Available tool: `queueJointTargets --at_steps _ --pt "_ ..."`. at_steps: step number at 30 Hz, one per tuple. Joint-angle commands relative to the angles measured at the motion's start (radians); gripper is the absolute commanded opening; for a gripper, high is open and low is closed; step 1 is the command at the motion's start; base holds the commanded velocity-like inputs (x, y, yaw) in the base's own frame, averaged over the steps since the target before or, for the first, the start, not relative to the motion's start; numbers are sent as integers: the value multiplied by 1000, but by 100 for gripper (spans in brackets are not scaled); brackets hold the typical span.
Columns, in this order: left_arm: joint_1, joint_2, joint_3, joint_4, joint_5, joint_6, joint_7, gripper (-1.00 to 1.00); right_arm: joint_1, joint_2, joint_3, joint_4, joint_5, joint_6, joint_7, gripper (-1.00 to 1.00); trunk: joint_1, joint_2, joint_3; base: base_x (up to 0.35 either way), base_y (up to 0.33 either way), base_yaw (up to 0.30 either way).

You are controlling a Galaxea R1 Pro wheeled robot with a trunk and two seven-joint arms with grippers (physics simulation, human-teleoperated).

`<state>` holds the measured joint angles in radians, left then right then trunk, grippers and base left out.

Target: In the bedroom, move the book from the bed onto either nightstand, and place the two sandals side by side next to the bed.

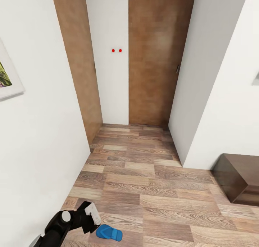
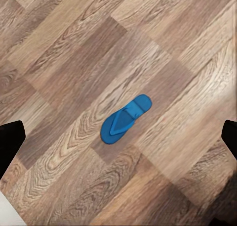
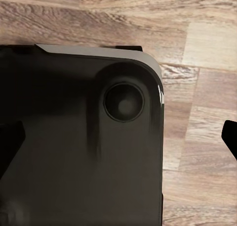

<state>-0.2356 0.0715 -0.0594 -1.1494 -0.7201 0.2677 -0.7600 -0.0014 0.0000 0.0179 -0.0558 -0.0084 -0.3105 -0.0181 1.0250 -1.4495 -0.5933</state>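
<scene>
Left gripper (image 1: 94, 218) hangs low above the wood-plank floor (image 1: 151, 189), its fingers spread wide with nothing between them; in the left wrist view the dark fingertips (image 2: 11, 142) sit at either edge. Right gripper (image 3: 118, 142) also stands wide and empty over the robot's dark base (image 3: 79, 137). One blue sandal (image 1: 109, 233) lies flat on the planks just beside and below the left gripper, sole down. It looks light and bendy (thin foam, probably), so pinching across a side edge or the strap (image 2: 121, 121) seems safest.
</scene>
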Motion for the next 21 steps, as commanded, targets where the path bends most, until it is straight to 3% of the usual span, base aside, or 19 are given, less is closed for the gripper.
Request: queueJointTargets --at_steps 1,9,21 --pt "-1 1 -4 -2 -4 7 -5 100 0 0 2 0 -1 -2 -2 100 0 0 -1 0 0 0" --pt "-1 -5 -6 -2 -10 8 -8 100 0 0 2 -1 -1 -2 -2 100 0 0 -1 0 0 0" --pt "-1 -6 -28 -2 -10 7 -7 100 0 0 3 0 -2 -2 -2 100 46 -84 -38 0 0 0"
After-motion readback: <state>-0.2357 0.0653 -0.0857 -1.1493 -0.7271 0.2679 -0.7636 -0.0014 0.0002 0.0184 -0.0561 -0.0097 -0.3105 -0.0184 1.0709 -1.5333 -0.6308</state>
